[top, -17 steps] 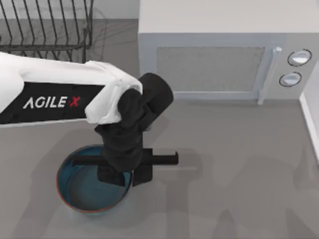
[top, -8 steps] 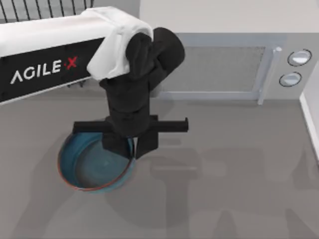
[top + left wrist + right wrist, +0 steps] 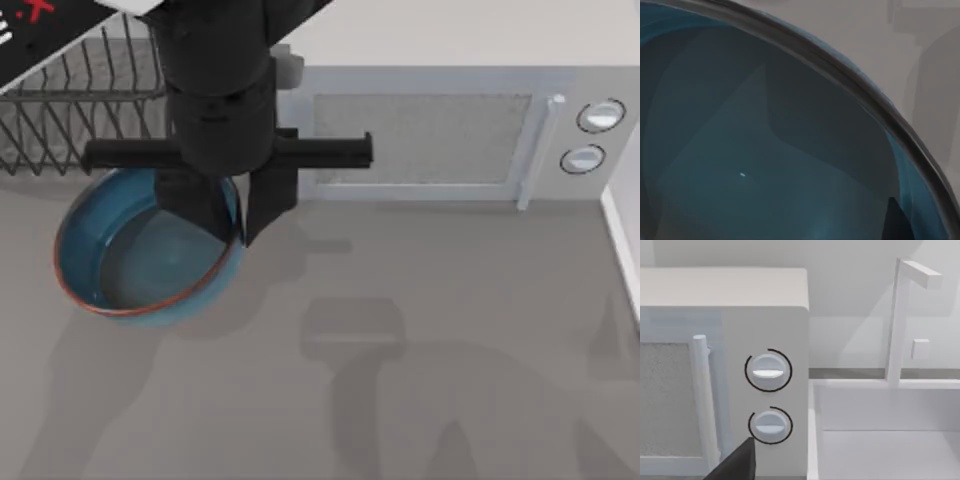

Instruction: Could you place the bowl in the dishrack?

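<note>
Since a second ago your left arm has carried the bowl (image 3: pixel 145 250) up off the counter (image 3: pixel 420 380) and toward the top view's left, so it now hangs just in front of the dishrack (image 3: pixel 80 120). Your left gripper (image 3: pixel 232 215) has its jaws pinching the bowl's right rim. The bowl seems slightly tilted. The microwave (image 3: pixel 450 110) stands at the right. Your right gripper (image 3: pixel 735 465) faces it; I cannot tell how its jaws stand.

black blocky left gripper (image 3: pixel 232 215) with long crossbar, black wrist housing, white arm shell with red lettering
</note>
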Controlling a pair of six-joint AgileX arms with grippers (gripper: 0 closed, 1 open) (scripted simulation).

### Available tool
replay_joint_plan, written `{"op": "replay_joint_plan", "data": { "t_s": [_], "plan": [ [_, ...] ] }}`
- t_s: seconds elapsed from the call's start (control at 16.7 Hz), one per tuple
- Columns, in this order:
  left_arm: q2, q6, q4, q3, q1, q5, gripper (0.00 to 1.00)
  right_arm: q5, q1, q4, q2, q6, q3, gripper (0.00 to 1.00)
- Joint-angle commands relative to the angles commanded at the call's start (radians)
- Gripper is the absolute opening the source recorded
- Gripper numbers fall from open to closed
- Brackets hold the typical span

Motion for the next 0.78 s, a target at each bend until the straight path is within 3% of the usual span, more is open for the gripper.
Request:
{"op": "replay_joint_plan", "data": {
  "t_s": [0.42, 0.78],
  "plan": [
    [-0.011, 0.009, 0.000, 0.006, 0.011, 0.002, 0.00, 0.000, 0.000, 0.000, 0.000, 0.000, 0.000, 1.00],
    [-0.197, 0.146, 0.262, -0.134, 0.181, 0.044, 0.00, 0.000, 0.000, 0.000, 0.000, 0.000, 0.000, 1.00]
  ]
}}
